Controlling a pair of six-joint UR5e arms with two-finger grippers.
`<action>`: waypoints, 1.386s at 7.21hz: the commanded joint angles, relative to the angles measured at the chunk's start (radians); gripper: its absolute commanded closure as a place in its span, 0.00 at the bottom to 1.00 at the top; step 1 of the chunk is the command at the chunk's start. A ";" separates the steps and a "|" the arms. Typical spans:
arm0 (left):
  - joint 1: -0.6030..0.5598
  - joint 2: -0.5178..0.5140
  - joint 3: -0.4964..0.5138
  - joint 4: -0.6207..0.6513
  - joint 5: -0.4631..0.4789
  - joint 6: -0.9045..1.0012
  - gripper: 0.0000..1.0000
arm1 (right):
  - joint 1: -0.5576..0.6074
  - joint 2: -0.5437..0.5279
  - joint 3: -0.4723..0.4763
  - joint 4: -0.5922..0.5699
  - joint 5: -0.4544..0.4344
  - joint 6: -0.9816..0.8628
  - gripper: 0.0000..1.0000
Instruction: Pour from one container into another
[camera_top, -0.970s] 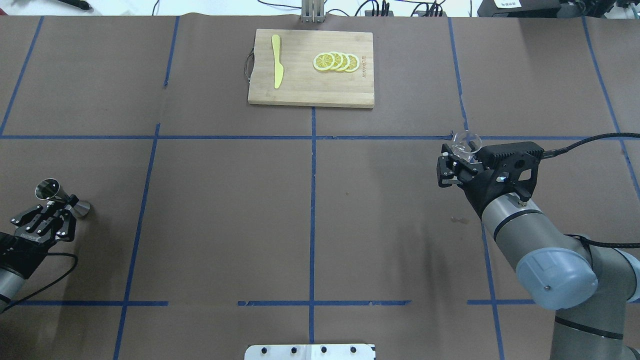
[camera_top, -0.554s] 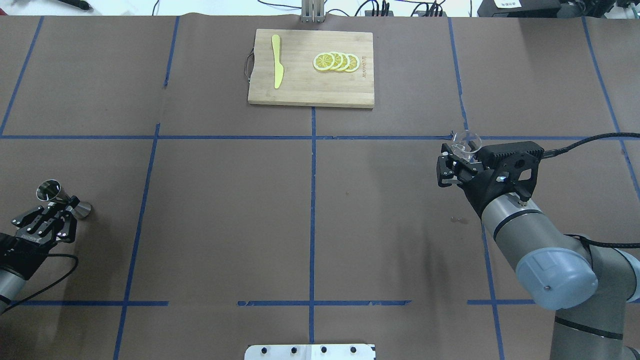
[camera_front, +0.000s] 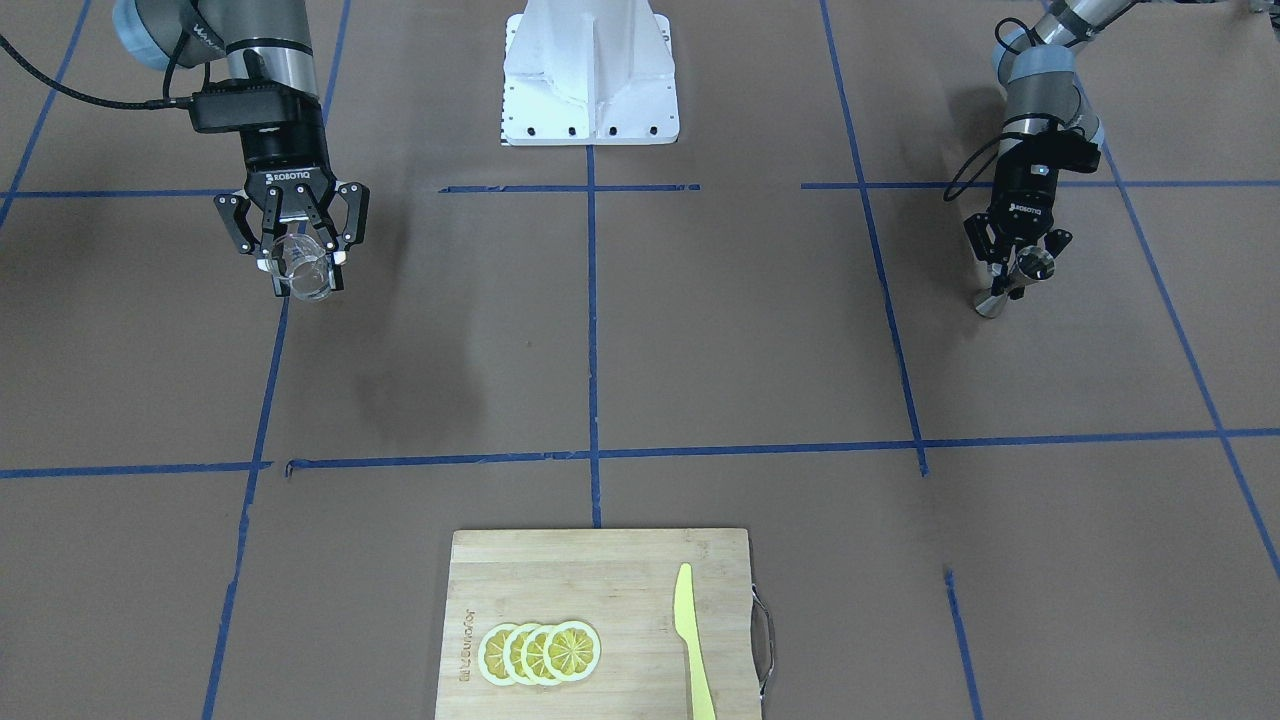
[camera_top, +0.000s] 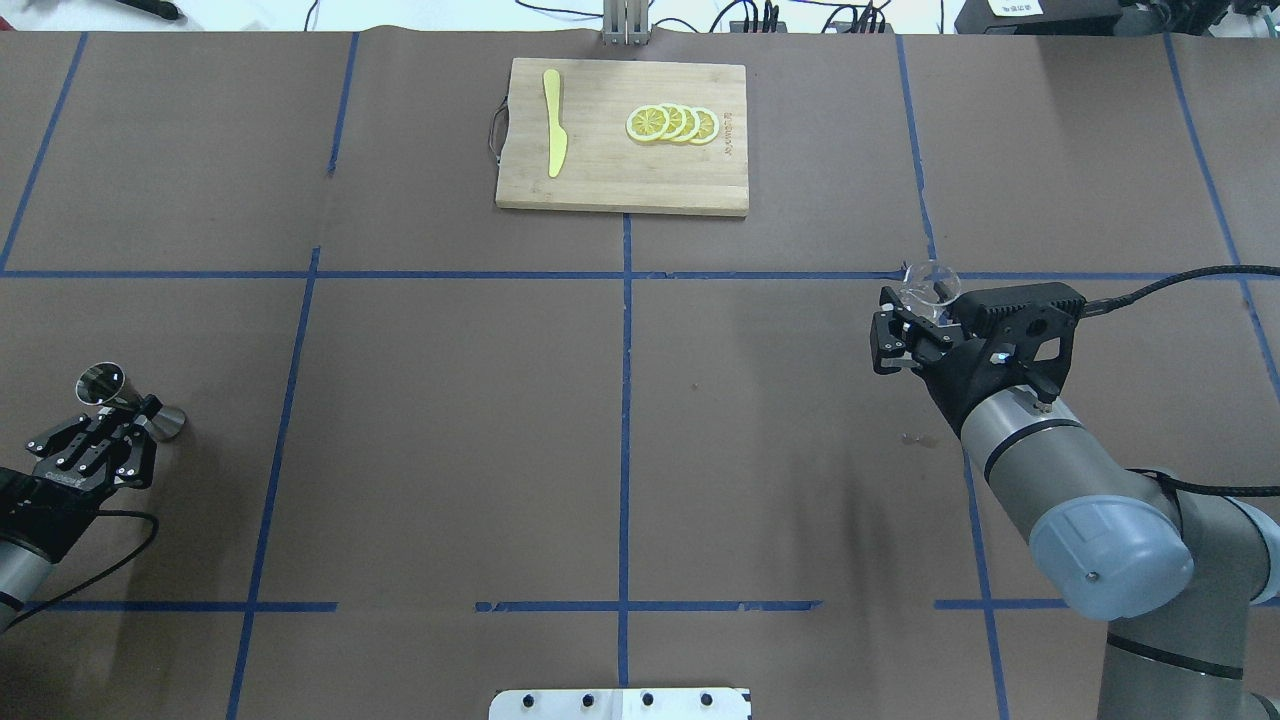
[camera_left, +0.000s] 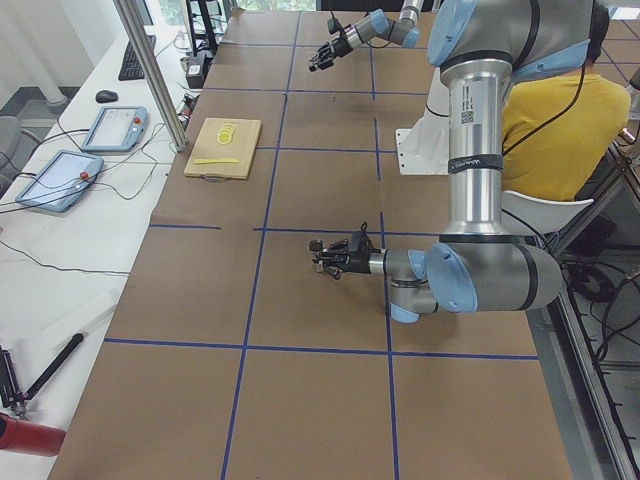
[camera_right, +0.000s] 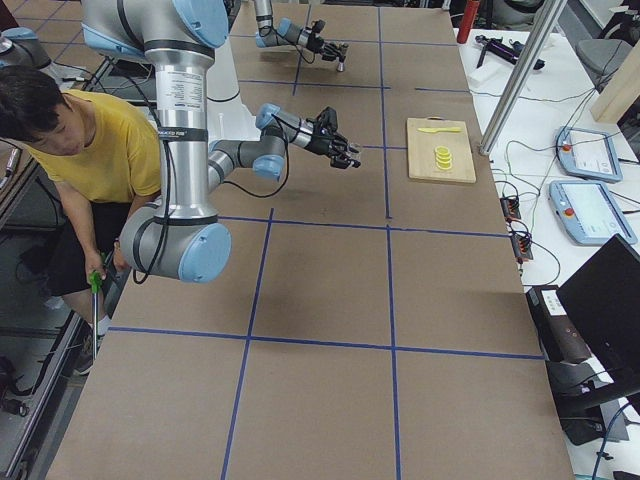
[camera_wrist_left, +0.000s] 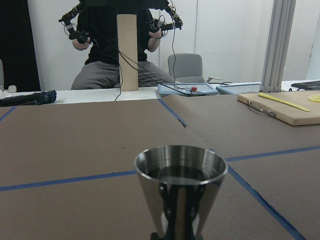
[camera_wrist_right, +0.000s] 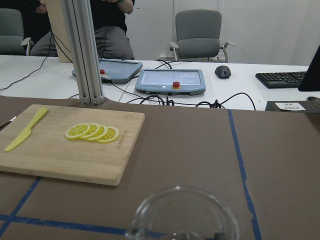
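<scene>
The clear glass cup (camera_top: 932, 282) hangs above the table at the right, with my right gripper (camera_top: 918, 312) shut on it. In the front-facing view the cup (camera_front: 303, 278) sits between the fingers of the right gripper (camera_front: 303, 260), and its rim (camera_wrist_right: 182, 215) fills the bottom of the right wrist view. At the far left, my left gripper (camera_top: 124, 413) is shut on the narrow waist of the metal jigger (camera_top: 99, 384). The jigger (camera_front: 992, 300) is tilted in the left gripper (camera_front: 1018, 262). Its open top (camera_wrist_left: 180, 172) looms close in the left wrist view.
A wooden cutting board (camera_top: 600, 180) lies at the far middle, carrying lemon slices (camera_top: 672, 123) and a yellow knife (camera_top: 554, 122). The white robot base (camera_front: 590, 75) sits at the near middle. A person in yellow (camera_left: 565, 115) sits behind the robot.
The left gripper and the jigger have hardly moved. The right gripper with the glass cup has hardly moved.
</scene>
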 joint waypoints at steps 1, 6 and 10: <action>0.003 0.000 0.002 0.000 0.000 0.000 1.00 | 0.000 0.001 0.000 0.000 0.000 0.000 1.00; 0.009 0.000 0.000 0.002 0.000 0.001 0.43 | 0.000 0.001 0.000 0.000 -0.002 0.000 1.00; 0.009 0.000 0.000 0.002 0.000 0.002 0.01 | 0.000 0.001 0.000 0.000 -0.002 0.000 1.00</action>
